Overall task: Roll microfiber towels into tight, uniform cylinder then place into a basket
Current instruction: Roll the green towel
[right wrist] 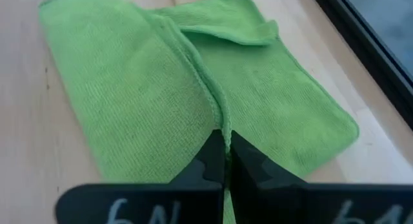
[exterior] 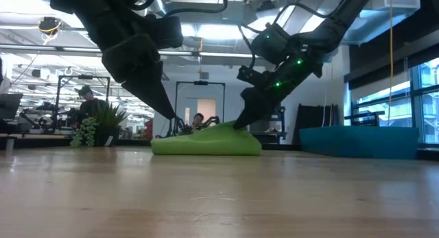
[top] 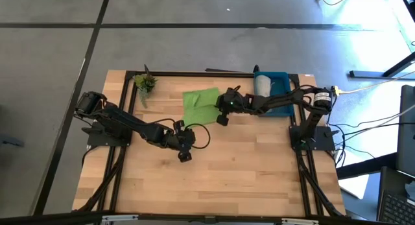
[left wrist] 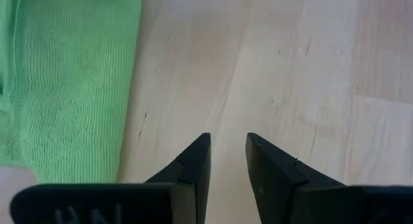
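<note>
A grey floor (top: 194,50) crossed by dark seam lines surrounds the wooden table (top: 220,173). Beyond it, an open workshop has bright ceiling strip lights (exterior: 206,33), a tall window (exterior: 425,94) on one side and a potted plant (exterior: 99,125) near cluttered desks

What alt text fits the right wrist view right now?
The right gripper, fingers shut, pinches a hemmed edge of the folded green towel lying on the wooden table. A dark table rail crosses one corner.
</note>
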You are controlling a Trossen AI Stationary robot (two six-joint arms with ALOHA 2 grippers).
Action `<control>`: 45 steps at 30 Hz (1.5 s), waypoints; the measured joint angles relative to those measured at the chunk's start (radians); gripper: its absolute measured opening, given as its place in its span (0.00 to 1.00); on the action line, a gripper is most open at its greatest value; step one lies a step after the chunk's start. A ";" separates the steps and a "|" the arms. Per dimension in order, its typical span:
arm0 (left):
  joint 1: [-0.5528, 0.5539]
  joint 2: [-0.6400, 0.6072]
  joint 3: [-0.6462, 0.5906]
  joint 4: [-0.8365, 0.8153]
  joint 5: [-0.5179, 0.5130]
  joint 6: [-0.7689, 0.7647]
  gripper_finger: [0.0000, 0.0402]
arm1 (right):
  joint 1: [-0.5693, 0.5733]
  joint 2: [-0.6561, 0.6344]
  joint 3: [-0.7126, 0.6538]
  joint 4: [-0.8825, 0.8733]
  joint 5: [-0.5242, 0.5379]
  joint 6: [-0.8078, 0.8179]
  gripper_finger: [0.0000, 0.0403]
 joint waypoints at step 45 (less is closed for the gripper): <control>0.193 0.072 0.001 0.054 -0.113 -0.032 0.22 | -0.042 -0.081 -0.013 -0.190 -0.064 0.049 0.47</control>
